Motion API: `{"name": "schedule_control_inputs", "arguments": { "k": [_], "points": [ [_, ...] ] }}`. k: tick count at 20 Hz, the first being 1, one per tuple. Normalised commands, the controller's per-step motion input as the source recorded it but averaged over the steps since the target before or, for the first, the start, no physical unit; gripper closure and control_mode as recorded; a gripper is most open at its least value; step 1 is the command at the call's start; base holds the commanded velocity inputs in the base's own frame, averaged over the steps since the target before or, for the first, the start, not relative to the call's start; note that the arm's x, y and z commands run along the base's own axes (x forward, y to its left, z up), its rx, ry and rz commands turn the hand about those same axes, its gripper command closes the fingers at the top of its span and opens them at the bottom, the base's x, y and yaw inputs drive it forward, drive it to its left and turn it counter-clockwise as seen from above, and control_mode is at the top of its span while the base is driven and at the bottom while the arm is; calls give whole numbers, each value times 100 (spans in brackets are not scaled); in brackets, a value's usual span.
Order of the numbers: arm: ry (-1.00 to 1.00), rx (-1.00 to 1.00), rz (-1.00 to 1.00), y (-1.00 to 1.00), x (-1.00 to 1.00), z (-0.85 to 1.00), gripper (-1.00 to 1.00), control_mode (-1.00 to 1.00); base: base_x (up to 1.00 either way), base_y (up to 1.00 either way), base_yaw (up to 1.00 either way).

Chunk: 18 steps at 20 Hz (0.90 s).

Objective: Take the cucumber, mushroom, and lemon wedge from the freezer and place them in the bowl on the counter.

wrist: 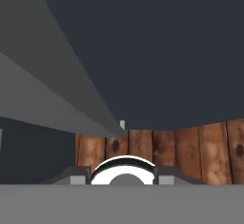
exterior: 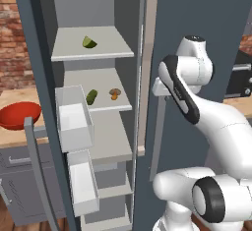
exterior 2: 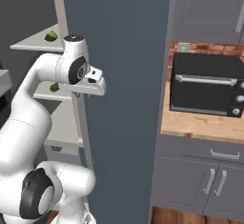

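the freezer (exterior: 197,23) is a tall slate-blue box with flat matte walls; its left door (exterior: 37,102) stands swung open, carrying two clear square bins (exterior: 74,122) and a long grey bar handle (exterior: 37,166). inside, pale grey shelves (exterior: 106,43) are smooth and thin-edged. the lemon wedge (exterior: 89,42), a small yellow-green piece with a curved rind, sits on the upper shelf. one shelf down lie the cucumber (exterior: 91,97), a stubby dark green oblong, and just right of it the mushroom (exterior: 114,93), brown cap on an orange stem, the two apart. the glossy red bowl (exterior: 18,114), round and shallow, rests on the beige wood-grain counter (exterior: 15,136) left of the open door. the gripper (exterior: 160,87) is at the closed right door's edge, beside the grey frame strip, well right of the food and outside the shelves; whether its fingers are spread or pressed together cannot be told. open shelf room lies around each piece. the hand view looks down the dark door face to a plank floor (wrist: 190,151).
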Motion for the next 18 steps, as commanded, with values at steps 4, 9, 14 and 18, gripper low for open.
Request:
{"name": "schedule_control_inputs", "arguments": {
  "k": [4, 9, 14, 18],
  "points": [
    [0, 0, 0, 0, -16, 0, -100, -100, 0, 0, 0],
    [-7, 0, 0, 0, -82, 0, -100, -100, 0, 0, 0],
    [-9, -1, -1, 0, -100, 0, -100, -100, 0, 0, 0],
    [-6, 0, -3, -7, -100, 0, -100, -100, 0, 0, 0]
  ]
}}
